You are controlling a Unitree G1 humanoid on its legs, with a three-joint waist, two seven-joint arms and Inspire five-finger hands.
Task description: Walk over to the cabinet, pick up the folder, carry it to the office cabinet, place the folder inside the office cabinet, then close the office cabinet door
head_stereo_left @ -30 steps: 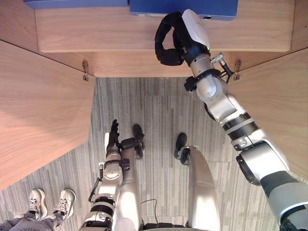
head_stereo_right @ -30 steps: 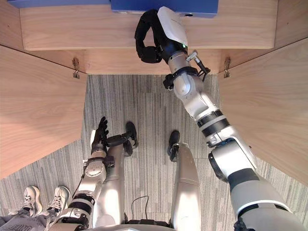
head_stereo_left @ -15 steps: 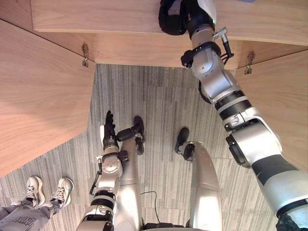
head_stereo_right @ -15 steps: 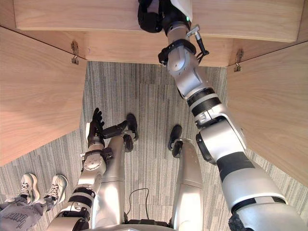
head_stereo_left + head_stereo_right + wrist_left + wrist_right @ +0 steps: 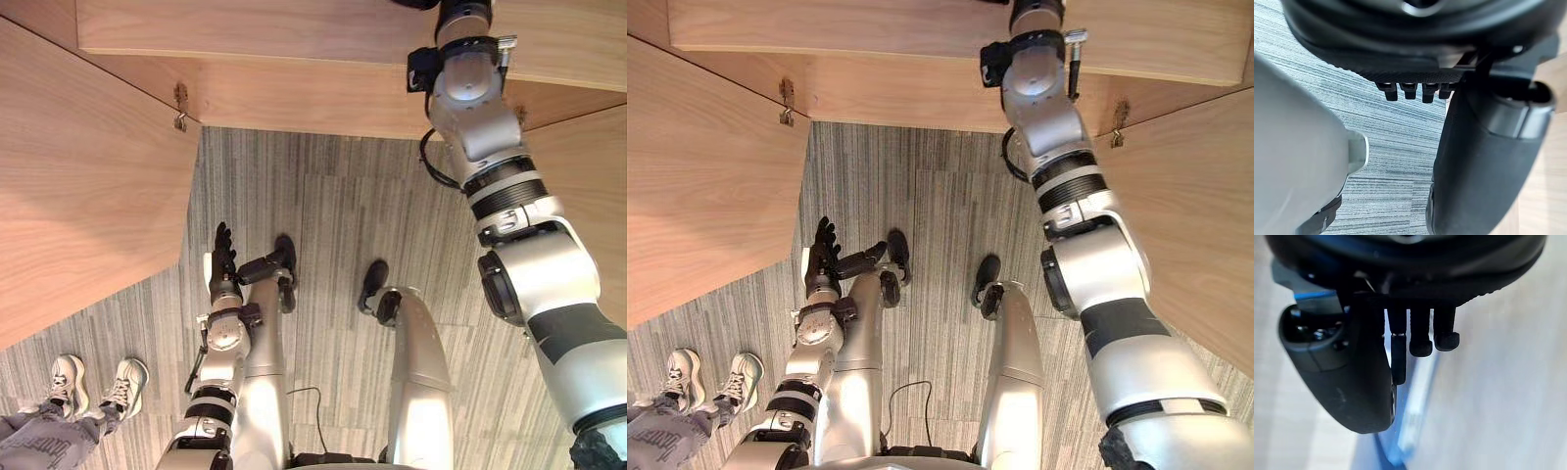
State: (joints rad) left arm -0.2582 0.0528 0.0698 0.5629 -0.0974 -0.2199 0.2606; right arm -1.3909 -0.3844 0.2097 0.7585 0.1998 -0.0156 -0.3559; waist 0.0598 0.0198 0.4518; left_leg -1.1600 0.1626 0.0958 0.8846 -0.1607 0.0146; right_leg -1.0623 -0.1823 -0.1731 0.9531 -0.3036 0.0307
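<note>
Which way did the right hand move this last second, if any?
Yes. The right hand went deeper into the cabinet, past the door hinge its wrist was beside.

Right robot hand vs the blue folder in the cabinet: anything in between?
Nothing visible. In the right wrist view the flat blue folder lies directly past the right robot hand inside the light wooden cabinet, with no object between them. Whether they touch, I cannot tell.
</note>
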